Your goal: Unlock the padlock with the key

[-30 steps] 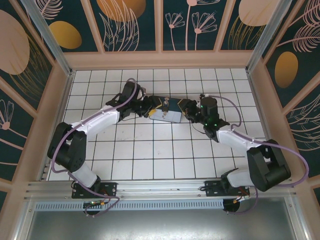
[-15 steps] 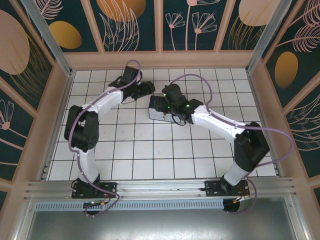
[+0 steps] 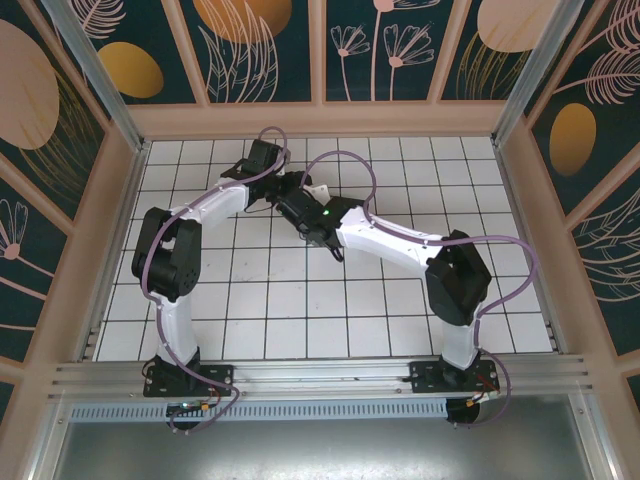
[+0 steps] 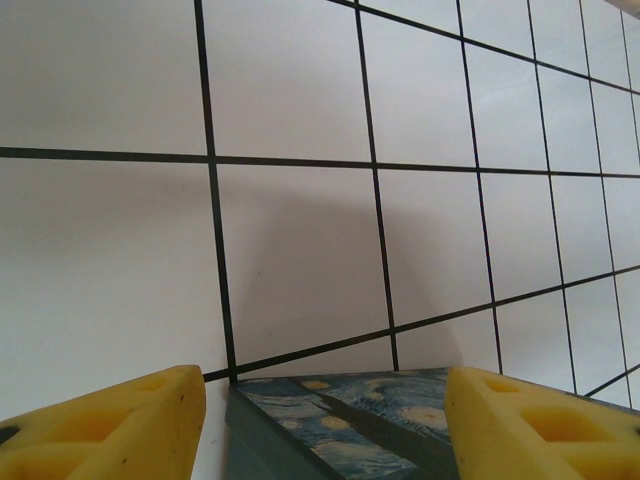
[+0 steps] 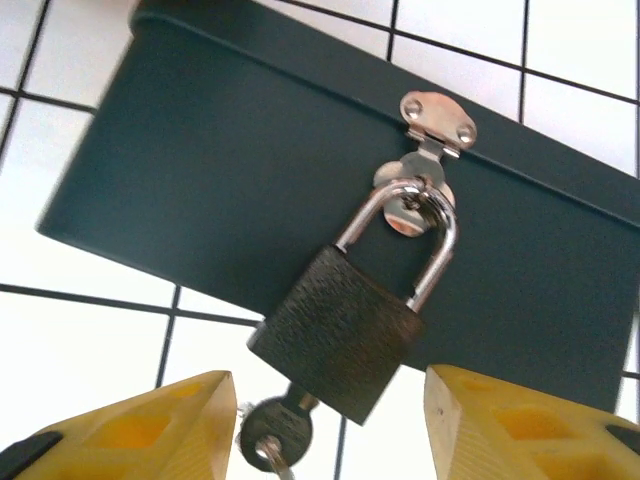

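— Where is the small padlock (image 5: 335, 330) with the rough black body and the shiny steel shackle?
— It hangs on the silver metal hasp (image 5: 432, 125) of the dark matte rectangular box (image 5: 200, 170). The curved shackle is closed through the loop, and the body lies tilted against the box side.
— And the small silvery metal key (image 5: 268, 432)?
— Its round head sticks out just under the padlock, touching its bottom face. It is between the yellow fingers (image 5: 130, 425) of the right gripper (image 5: 328, 385), which are spread and pinch nothing.
— The left gripper (image 4: 325, 385)?
— Also spread wide, gripping nothing. Between its wedge-shaped fingers shows one corner of the box lid (image 4: 350, 415), painted with blue and yellow swirls, above the smooth white tiled table (image 4: 300, 250).
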{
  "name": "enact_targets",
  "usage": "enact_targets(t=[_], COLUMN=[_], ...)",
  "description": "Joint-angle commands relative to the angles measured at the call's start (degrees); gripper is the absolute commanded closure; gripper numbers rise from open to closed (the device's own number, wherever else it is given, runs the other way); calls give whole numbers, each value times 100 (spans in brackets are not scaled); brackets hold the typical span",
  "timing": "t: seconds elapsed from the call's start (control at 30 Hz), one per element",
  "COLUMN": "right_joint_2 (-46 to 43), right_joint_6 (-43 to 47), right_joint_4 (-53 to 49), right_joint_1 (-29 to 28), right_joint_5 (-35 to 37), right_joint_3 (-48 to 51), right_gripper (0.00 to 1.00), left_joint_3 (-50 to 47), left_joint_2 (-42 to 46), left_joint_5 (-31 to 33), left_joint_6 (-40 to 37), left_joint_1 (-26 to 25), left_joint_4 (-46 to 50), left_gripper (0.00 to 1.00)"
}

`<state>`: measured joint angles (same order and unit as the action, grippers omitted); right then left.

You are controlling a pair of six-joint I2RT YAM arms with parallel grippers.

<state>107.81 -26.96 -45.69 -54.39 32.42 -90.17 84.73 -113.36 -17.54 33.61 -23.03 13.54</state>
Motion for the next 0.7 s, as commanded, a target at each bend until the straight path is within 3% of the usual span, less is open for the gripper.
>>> enact_targets(t=[0.0, 0.23, 0.43, 0.67], right_joint_2=[45, 64, -222, -1028], right_joint_6=[-248, 53, 9, -260], right_joint_4=[-565, 7, 391, 872], right_joint_1=[29, 71, 150, 570], right_joint_5=[556, 940, 1090, 536], right_joint_3=[-237, -280, 10, 922], right_gripper=[52, 50, 71, 73], left_joint_3=[-134, -261, -258, -413], left_joint_2=[238, 334, 438, 598], left_joint_5=[-74, -86, -42, 9], left_joint_6=[-155, -87, -42, -56], left_joint_1=[-40, -41, -43, -44], left_joint_4=[90, 35, 90, 138], left_gripper=[37, 38, 39, 40])
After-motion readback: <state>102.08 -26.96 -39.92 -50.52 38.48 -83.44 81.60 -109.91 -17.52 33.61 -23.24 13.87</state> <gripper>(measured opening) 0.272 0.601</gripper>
